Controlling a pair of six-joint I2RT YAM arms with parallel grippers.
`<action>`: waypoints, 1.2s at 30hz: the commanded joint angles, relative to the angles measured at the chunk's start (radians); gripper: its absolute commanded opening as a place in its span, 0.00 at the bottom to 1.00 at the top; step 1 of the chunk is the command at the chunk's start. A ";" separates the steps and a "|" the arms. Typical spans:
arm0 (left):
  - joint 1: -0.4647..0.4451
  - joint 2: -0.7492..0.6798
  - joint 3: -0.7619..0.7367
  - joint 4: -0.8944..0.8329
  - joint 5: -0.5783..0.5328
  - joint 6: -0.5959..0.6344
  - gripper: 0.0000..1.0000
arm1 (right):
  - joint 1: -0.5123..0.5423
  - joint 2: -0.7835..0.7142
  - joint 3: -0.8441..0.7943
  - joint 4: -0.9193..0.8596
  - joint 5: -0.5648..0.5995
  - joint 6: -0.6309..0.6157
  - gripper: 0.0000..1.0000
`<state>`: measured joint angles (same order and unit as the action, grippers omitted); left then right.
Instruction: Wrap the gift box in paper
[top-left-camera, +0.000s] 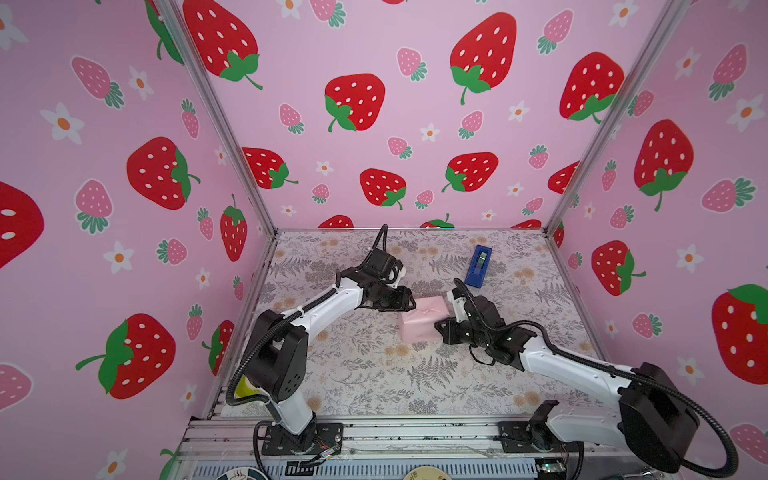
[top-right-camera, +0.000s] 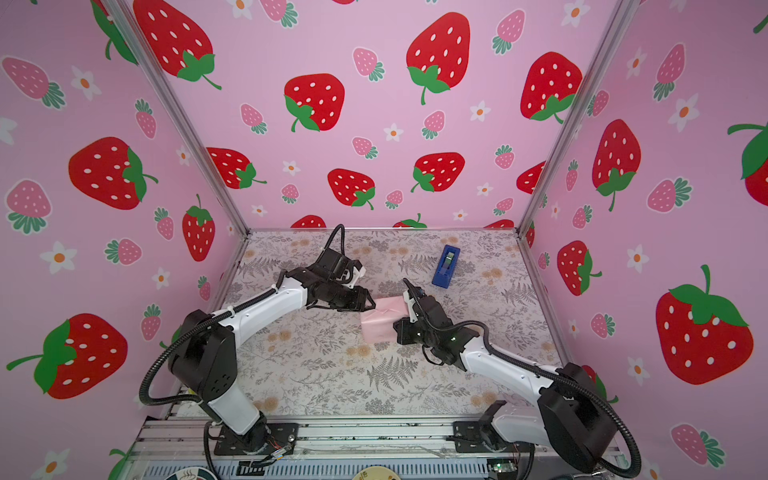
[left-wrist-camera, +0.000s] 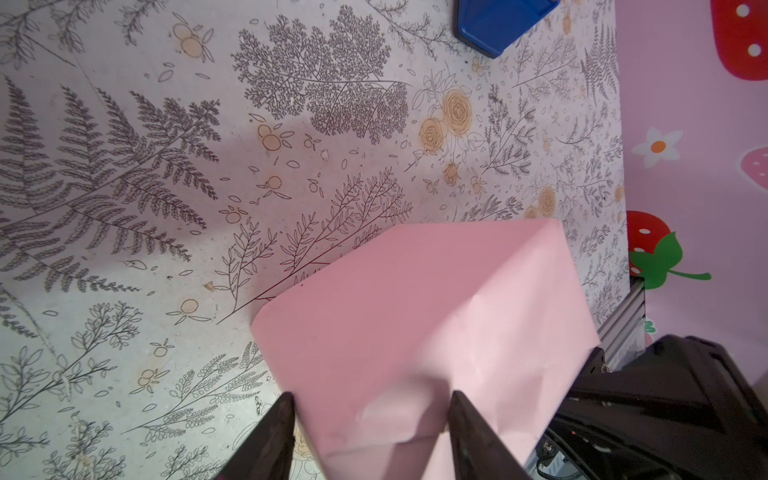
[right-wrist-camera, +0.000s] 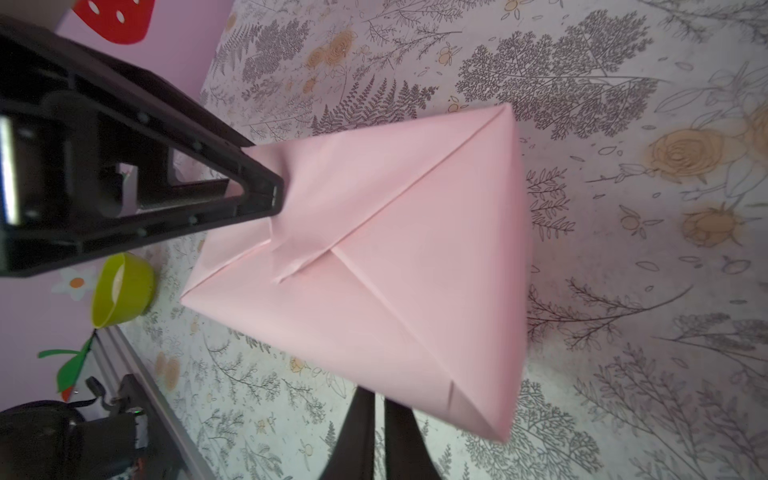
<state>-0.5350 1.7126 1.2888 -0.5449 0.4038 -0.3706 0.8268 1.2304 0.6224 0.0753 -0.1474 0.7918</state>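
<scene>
**Box fully under pink paper, mid-table, one gripper on each side**

Paper (top-left-camera: 419, 323): pink face out, closed all round the box. The box's own surface isn't visible in any view. The wrapped block sits on the table (top-left-camera: 374, 374), approx. centre, btw. the two grippers in both top views. In the R wrist view one face shows diagonal folds meeting nr its middle, w/ a small tab of paper sticking up there. Edges are crisp, w/ a few light creases.

L gripper (left-wrist-camera: 372, 395): at the paper's far-left top edge in the top views. Jaws are spread and pink paper fills the gap btw. them. One finger lies along the paper's edge and the other overlaps it. Can't tell if they squeeze or only rest on it.

R gripper (right-wrist-camera: 379, 395): against the paper's near-right side, touching. Jaws are almost pressed together, w/ a thin slit left. The tips end at the paper's lower edge. Can't tell whether any paper is nipped.

Tape dispenser (top-left-camera: 478, 266): blue, on the table behind and right of the paper, apart from it.

Bowl (right-wrist-camera: 120, 291): yellow-green, at the table edge nr the wall, well apart from the paper.
</scene>
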 joint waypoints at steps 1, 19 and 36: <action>-0.020 0.050 -0.058 -0.136 -0.079 0.014 0.59 | 0.043 -0.058 -0.066 0.151 -0.021 0.338 0.25; -0.019 0.033 -0.080 -0.128 -0.074 0.013 0.59 | 0.141 -0.014 -0.006 0.092 0.376 1.139 0.87; -0.025 0.008 -0.097 -0.124 -0.077 0.013 0.59 | 0.138 0.152 0.070 0.062 0.327 1.158 0.73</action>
<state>-0.5407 1.6859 1.2503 -0.5053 0.3923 -0.3744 0.9619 1.3697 0.6701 0.1631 0.1837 1.8935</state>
